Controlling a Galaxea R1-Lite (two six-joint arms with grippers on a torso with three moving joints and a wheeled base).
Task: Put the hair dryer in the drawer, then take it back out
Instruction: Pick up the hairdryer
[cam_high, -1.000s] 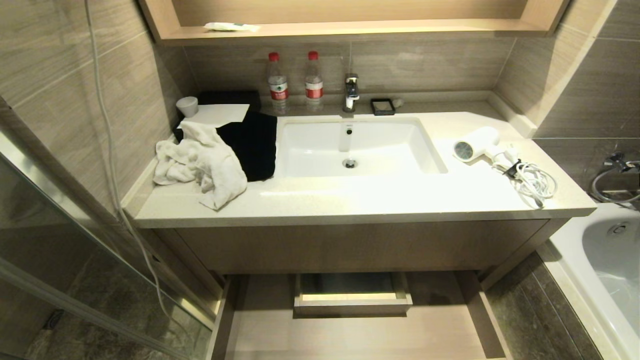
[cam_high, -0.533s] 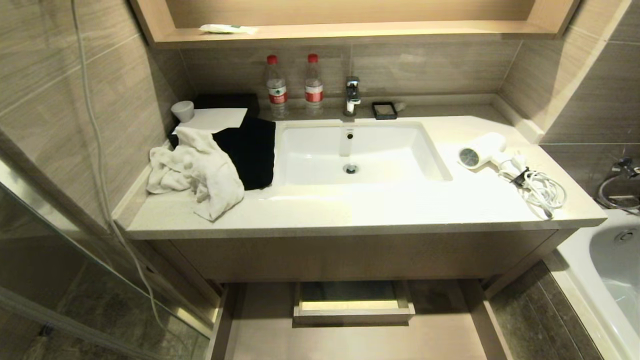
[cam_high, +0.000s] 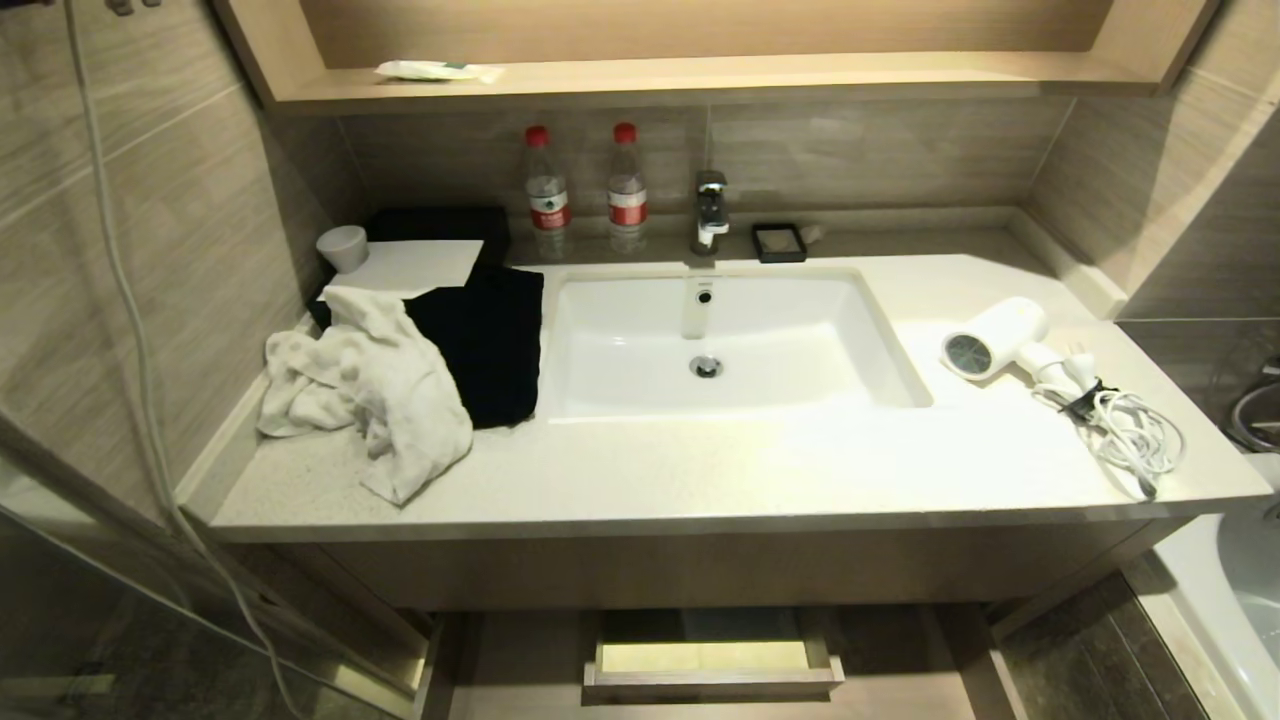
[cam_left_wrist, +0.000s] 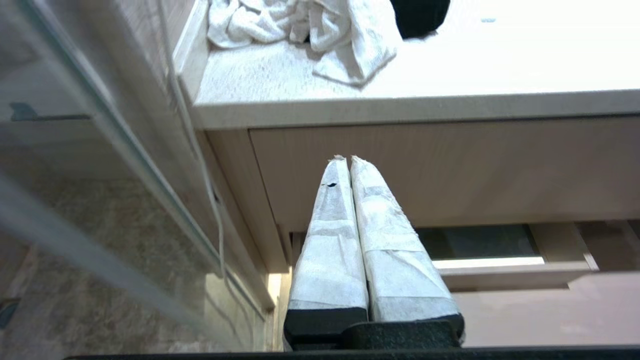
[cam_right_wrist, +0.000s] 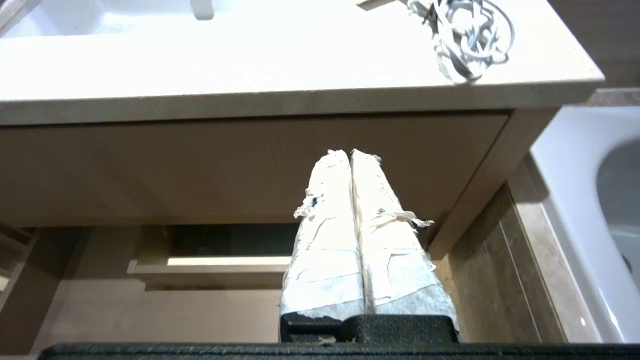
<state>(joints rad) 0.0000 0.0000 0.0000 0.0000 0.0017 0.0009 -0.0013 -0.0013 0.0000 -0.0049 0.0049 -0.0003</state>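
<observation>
The white hair dryer (cam_high: 995, 338) lies on its side at the right end of the countertop (cam_high: 700, 470), grille facing the sink, with its coiled cord (cam_high: 1125, 430) beside it near the edge. Below the counter, the light-wood drawer (cam_high: 500, 690) stands pulled out, its boxed cut-out (cam_high: 712, 682) in the middle. Neither arm shows in the head view. My left gripper (cam_left_wrist: 346, 159) is shut and empty, low in front of the cabinet's left part. My right gripper (cam_right_wrist: 348, 152) is shut and empty before the right part, below the cord (cam_right_wrist: 470, 40).
A crumpled white towel (cam_high: 370, 390) and a black cloth (cam_high: 480, 330) lie left of the sink (cam_high: 620, 340). Two bottles (cam_high: 545, 195), a tap (cam_high: 710, 210), a cup (cam_high: 343, 247) and a black dish (cam_high: 778, 242) stand at the back. A bathtub (cam_high: 1230, 580) is to the right, a glass panel (cam_high: 60, 600) to the left.
The whole picture has shifted downward, so the head camera has moved. The hair dryer, the towel and the drawer keep their places relative to the counter.
</observation>
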